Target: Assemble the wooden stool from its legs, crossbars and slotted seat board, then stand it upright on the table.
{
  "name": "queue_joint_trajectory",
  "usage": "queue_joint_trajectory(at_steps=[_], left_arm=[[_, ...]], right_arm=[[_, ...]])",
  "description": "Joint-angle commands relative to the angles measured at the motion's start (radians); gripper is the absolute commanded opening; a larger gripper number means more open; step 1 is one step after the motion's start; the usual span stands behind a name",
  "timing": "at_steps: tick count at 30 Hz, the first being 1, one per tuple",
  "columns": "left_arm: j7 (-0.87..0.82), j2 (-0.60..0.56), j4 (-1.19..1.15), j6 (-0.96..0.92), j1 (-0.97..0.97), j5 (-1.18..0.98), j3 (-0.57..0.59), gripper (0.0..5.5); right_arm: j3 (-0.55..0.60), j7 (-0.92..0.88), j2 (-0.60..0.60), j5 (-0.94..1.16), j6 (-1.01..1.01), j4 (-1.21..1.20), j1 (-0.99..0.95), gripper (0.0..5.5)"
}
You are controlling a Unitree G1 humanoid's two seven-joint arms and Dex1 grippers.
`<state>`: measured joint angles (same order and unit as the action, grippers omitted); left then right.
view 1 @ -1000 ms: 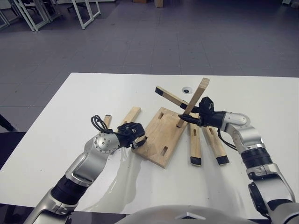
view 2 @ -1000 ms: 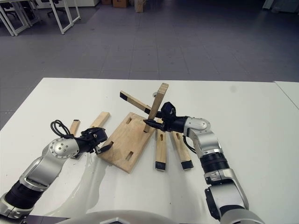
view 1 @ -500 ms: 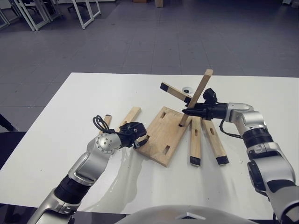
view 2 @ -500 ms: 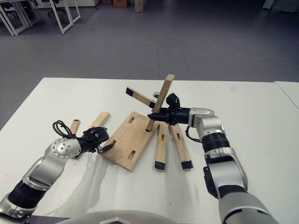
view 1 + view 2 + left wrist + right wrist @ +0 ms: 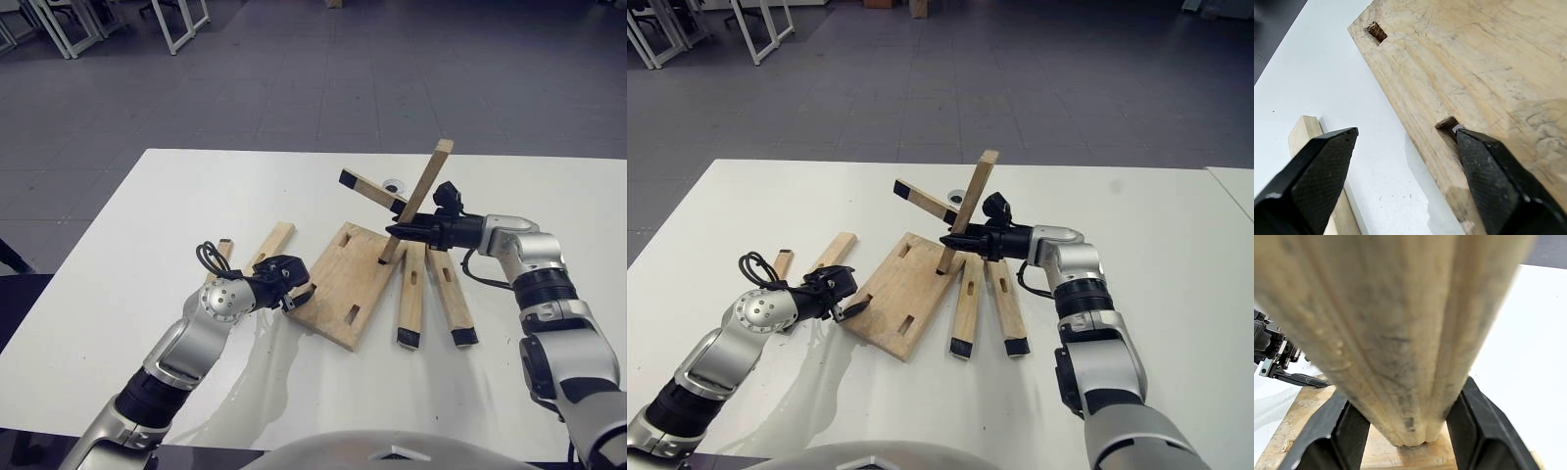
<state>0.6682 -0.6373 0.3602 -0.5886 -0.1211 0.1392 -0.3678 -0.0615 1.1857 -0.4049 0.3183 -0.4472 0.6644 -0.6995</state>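
Right tool (image 5: 397,231) grips a tilted leg (image 5: 423,191) planted on the seat board (image 5: 343,284); left tool (image 5: 297,295) gapes wide at its edge.

A large lab or workshop hall is suggested by the wide grey floor (image 5: 343,78), white-framed desks (image 5: 174,34) at eleven o'clock, and a white surface (image 5: 147,245).

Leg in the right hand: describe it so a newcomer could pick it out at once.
On the white table lies the slotted seat board. One wooden leg slants upward, its lower end at a slot on the board's right side, pinched by the right hand. Unlike the three legs lying flat beside the board, it points up.
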Motion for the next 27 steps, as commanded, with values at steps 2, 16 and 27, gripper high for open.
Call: queue_joint_trajectory(at_steps=[2, 16, 27], left_arm=[[0.024, 0.003, -0.004, -0.014, 0.024, -0.01, -0.022, 3.72], [0.021, 0.0, 0.018, -0.025, 0.049, -0.016, -0.017, 3.72], [0.022, 0.0, 0.02, -0.022, 0.06, -0.011, -0.021, 3.72]], right_arm=[[0.014, 0.04, 0.013, 0.033, -0.022, -0.056, 0.01, 2.92], [0.054, -0.006, -0.072, -0.045, 0.036, 0.104, -0.028, 5.48], [0.095, -0.007, -0.205, -0.044, -0.046, -0.083, 0.099, 5.48]])
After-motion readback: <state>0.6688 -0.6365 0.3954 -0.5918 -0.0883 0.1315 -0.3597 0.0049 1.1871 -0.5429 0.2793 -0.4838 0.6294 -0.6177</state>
